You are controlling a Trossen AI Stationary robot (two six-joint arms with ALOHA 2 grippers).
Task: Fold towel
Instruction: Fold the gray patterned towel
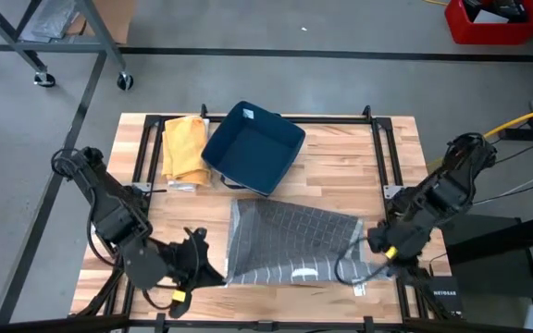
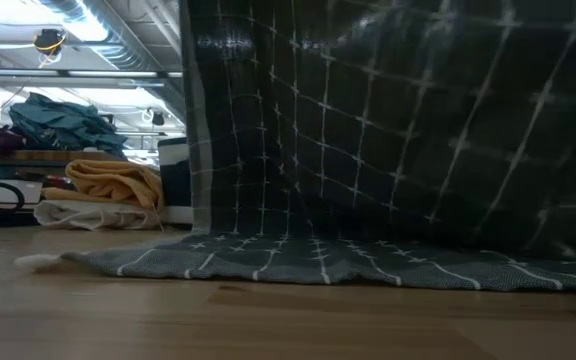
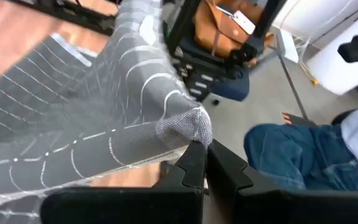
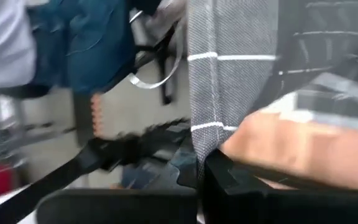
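We see the left gripper at the near edge of the wooden surface, clenched on the near left corner of the grey checked towel; in the left wrist view that corner bunches right at the tips of its fingers, with the cloth rising away from them. The right gripper sits at the near right side of the surface and is likewise clenched on the towel's right corner, and in the right wrist view a strip of the cloth runs straight into its fingers. Between the two grippers the towel is partly lifted: in the low view its near part hangs like a dark curtain, while the lower part lies flat on the surface. Just behind the towel, toward the middle of the surface, we find a dark blue bin, tilted, its near corner close to the towel's far edge. To the left of the bin lies a folded yellow cloth, resting on a pale cloth in the low view. Beyond the surface, on the floor at the far right, stands a red crate. In the left wrist view a person in blue jeans sits off the surface's edge.
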